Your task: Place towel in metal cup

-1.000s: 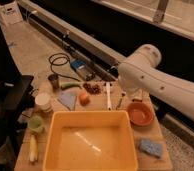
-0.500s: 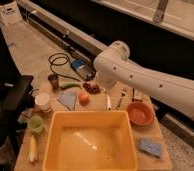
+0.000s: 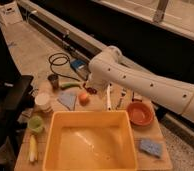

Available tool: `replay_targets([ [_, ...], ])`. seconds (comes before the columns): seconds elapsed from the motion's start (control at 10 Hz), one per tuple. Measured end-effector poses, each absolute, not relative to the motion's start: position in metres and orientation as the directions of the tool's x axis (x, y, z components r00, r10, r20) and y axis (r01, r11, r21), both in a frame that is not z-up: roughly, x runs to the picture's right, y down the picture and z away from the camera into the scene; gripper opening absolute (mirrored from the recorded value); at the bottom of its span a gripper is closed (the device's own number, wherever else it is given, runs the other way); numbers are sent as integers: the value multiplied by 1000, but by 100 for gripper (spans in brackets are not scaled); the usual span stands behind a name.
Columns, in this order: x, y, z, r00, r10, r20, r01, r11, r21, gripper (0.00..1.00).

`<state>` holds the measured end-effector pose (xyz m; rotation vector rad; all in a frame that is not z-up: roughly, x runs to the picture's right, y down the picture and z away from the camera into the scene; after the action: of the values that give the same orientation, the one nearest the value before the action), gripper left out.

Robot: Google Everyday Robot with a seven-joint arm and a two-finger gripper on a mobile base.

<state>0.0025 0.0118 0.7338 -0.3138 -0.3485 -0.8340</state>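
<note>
Towel (image 3: 67, 100) flat on table (image 3: 157, 133) btwn white cup (image 3: 42, 101) & orange fruit (image 3: 83, 98), nr metal cup (image 3: 53, 80), not in it; gripper (image 3: 91, 88) just behind fruit, claw open, holding nothing.

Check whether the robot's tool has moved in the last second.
Yes. The tool, at the arm's tip, has swung left, away from the orange bowl, and now hangs near the towel.

White jointed robot arm (image 3: 140, 82): swung leftward over wooden counter (image 3: 162, 152), then dipped lower. Gripper (image 3: 92, 86): shifted from above white utensils (image 3: 108, 96) to just behind round orange fruit (image 3: 83, 98).
</note>
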Motion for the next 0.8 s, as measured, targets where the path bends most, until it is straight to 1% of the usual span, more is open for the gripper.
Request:
replay_targets([
  [0.3, -1, 11, 739, 611, -667, 426, 770, 627, -122, 65],
  [0.5, -26, 11, 759, 593, -662, 459, 771, 631, -87, 65],
  [0.7, -47, 9, 792, 600, -619, 507, 742, 667, -65, 65],
  [0.8, -55, 10, 800, 598, -604, 527, 735, 675, -61, 65],
])
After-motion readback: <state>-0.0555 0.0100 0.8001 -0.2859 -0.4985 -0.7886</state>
